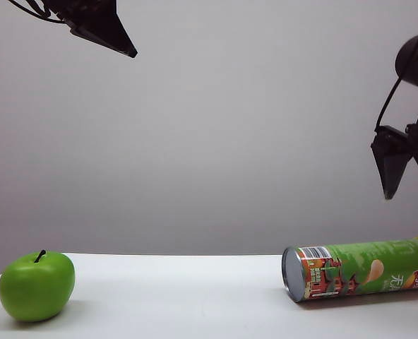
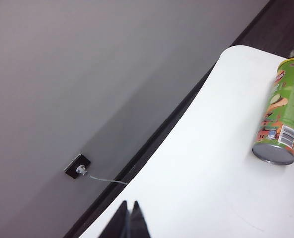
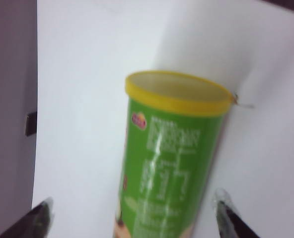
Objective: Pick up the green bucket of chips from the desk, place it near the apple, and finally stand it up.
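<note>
While the can lies untouched: nothing is gripped yet, and both arms hang above the desk (image 1: 195, 296).

Chips: the green bucket of chips (image 1: 361, 270) lies on its side at the right end of the desk, silver bottom turned toward the middle, yellow lid running off the exterior view's right edge.

Apple: the apple (image 1: 37, 285) sits upright at the far left end, stem up, well apart from the can.

Right gripper: the right gripper (image 3: 134, 215) hovers over the can with its 2 fingers spread wide, 1 on either side of the green body in the right wrist view, holding nothing. From the exterior view it hangs above the lid end (image 1: 392, 166), clear of the can.

Left gripper: the left gripper (image 2: 128, 220) is high at the upper left of the exterior view, away from everything. Its fingers appear pressed together and carry nothing.

Step, as I judge it: lining up for the pick, with the carry and the standing-up all still to do.

Risk 1: a round can on a smooth top may roll if 1 finger touches first, slipping out from between the fingers.

Risk 2: a grip close to the lid end would leave the long body hanging, so it could tilt or slide in the fingers during the carry.

Risk 3: set down too near the apple, the can could knock it rolling.

Risk 4: let go before the silver bottom sits flat, the tall can may topple.
</note>
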`<state>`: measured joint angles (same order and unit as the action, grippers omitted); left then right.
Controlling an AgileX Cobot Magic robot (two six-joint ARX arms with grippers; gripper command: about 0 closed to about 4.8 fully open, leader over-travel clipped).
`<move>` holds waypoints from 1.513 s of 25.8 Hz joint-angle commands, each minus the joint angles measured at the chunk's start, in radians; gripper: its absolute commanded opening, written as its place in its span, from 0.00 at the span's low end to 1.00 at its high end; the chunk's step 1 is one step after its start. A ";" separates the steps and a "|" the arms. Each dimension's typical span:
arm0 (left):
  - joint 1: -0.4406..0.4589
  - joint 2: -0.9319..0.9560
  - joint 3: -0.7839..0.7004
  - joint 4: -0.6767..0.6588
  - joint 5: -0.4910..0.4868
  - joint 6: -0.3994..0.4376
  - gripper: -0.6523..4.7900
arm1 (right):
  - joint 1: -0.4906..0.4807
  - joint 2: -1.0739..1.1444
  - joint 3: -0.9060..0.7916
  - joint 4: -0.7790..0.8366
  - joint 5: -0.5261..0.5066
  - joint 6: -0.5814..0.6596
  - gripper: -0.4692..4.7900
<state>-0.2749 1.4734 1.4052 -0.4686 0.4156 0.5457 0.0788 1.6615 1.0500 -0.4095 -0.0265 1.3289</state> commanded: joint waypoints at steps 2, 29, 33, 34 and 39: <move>-0.001 -0.001 0.006 0.021 0.003 -0.004 0.11 | 0.002 0.038 0.002 0.022 -0.006 0.023 1.00; -0.001 -0.001 0.006 0.029 -0.015 -0.076 0.11 | 0.000 0.227 0.001 0.178 0.129 0.040 1.00; -0.001 -0.001 0.006 0.028 -0.015 -0.087 0.11 | 0.002 0.265 0.001 0.222 0.044 0.040 1.00; -0.001 -0.001 0.006 0.027 -0.015 -0.090 0.11 | 0.002 0.281 0.001 0.233 0.024 0.040 1.00; -0.001 -0.001 0.006 0.013 -0.015 -0.090 0.11 | 0.001 0.288 0.001 0.251 0.035 0.035 0.92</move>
<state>-0.2752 1.4750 1.4052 -0.4500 0.4000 0.4580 0.0807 1.9526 1.0504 -0.1738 -0.0002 1.3682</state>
